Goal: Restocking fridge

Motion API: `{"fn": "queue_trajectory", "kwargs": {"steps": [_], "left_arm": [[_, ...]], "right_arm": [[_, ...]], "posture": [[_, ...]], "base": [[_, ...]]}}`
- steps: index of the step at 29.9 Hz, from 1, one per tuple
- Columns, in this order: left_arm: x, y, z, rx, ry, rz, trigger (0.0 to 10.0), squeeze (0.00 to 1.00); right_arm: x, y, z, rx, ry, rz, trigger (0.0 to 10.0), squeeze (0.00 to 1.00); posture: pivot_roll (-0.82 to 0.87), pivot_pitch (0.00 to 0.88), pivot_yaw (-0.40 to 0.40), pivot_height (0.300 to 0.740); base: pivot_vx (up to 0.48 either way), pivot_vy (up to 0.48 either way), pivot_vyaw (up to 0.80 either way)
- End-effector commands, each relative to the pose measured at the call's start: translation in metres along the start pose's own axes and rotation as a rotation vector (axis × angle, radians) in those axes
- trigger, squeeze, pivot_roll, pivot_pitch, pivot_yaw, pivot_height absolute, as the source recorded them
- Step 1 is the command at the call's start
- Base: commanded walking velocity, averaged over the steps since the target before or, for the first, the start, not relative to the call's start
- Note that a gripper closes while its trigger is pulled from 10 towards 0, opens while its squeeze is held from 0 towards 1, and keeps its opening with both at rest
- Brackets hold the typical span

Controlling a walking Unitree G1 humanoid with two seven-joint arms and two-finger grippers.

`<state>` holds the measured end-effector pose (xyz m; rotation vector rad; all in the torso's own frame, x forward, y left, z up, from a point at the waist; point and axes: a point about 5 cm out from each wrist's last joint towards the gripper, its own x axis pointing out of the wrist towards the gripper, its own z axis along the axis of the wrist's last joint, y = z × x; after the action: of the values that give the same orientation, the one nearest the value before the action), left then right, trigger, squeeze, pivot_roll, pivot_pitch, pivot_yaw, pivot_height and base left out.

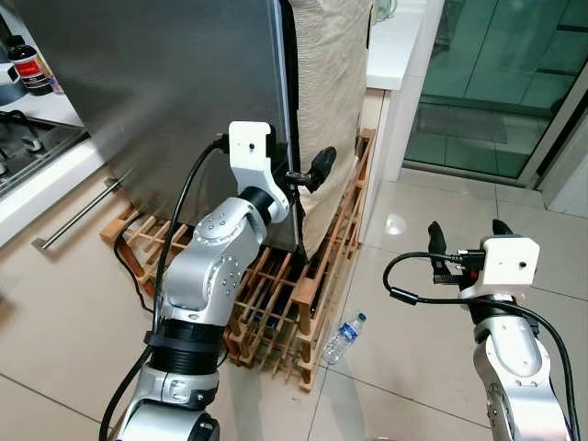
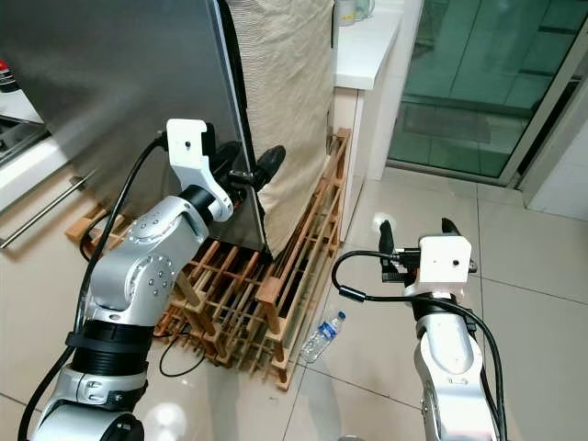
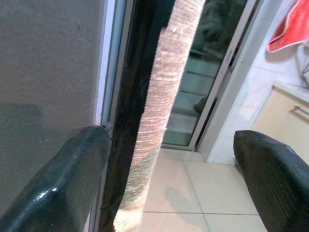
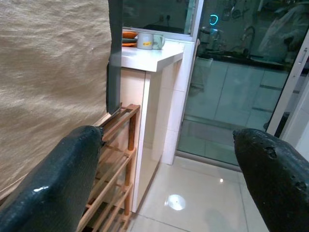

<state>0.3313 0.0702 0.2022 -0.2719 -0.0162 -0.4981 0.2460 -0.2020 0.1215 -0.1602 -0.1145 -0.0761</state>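
Fridge door (image 1: 175,83) is the thing in hand: a tall panel of brushed steel, standing in front of the robot, its free edge facing toward the glass sliding door (image 1: 496,83). The left gripper (image 1: 299,175) is raised to that edge with its fingers spread wide; one finger (image 3: 63,183) lies against the steel face and the dark seal, the other finger (image 3: 273,174) stands free in the air on the far side, so the edge sits between them but is not yet pinched. Just behind the edge hangs a beige woven cover (image 1: 335,92) over the side of the fridge.

The right gripper (image 2: 413,234) hovers high over the tiled floor (image 1: 432,367), also with its fingers wide apart and nothing between them, well apart from the door.

Near the left arm, a wooden rack (image 1: 276,312) lies under and beside the fridge, and a small plastic water bottle (image 1: 344,337) lies on the tiles just beside the rack's corner (probably one item to restock). A white counter (image 1: 395,46) stands beyond the cover.

The door looks stiff, heavy and smooth, so a flat push on the steel would likely slip. The better hold seems to be the free edge itself, hooked by one finger behind the seal and pulled slowly. The bottle looks light and may roll.
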Motion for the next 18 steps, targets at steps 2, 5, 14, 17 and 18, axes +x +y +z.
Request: {"fn": "queue_trajectory", "kwargs": {"steps": [2, 5, 14, 17, 18], "left_arm": [[0.004, 0.000, 0.001, 0.018, 0.001, 0.019, 10.0, 0.00], [0.005, -0.001, 0.000, 0.016, 0.003, 0.016, 10.0, 0.00], [0.016, 0.002, -0.005, 0.003, 0.021, 0.078, 10.0, 0.00], [0.019, -0.001, -0.005, -0.002, 0.022, 0.064, 10.0, 0.00], [0.020, -0.002, -0.005, -0.005, 0.023, 0.056, 10.0, 0.00]], "right_arm": [[0.001, 0.002, 0.000, 0.006, -0.003, 0.002, 10.0, 0.00], [0.001, 0.002, 0.000, 0.005, -0.003, 0.002, 10.0, 0.00], [0.000, 0.002, 0.001, 0.004, -0.004, 0.000, 10.0, 0.00], [0.000, 0.002, 0.001, 0.005, -0.004, 0.001, 10.0, 0.00], [0.000, 0.002, 0.001, 0.005, -0.004, 0.001, 10.0, 0.00]], "posture": [[-0.15, 0.000, 0.106, 0.740], [-0.15, 0.000, 0.106, 0.740], [-0.16, 0.000, 0.105, 0.740], [-0.16, 0.000, 0.103, 0.740], [-0.16, 0.000, 0.102, 0.740]], "base": [[0.000, 0.000, 0.00], [0.000, 0.000, 0.00], [0.000, 0.000, 0.00], [0.000, 0.000, 0.00], [0.000, 0.000, 0.00]]}}
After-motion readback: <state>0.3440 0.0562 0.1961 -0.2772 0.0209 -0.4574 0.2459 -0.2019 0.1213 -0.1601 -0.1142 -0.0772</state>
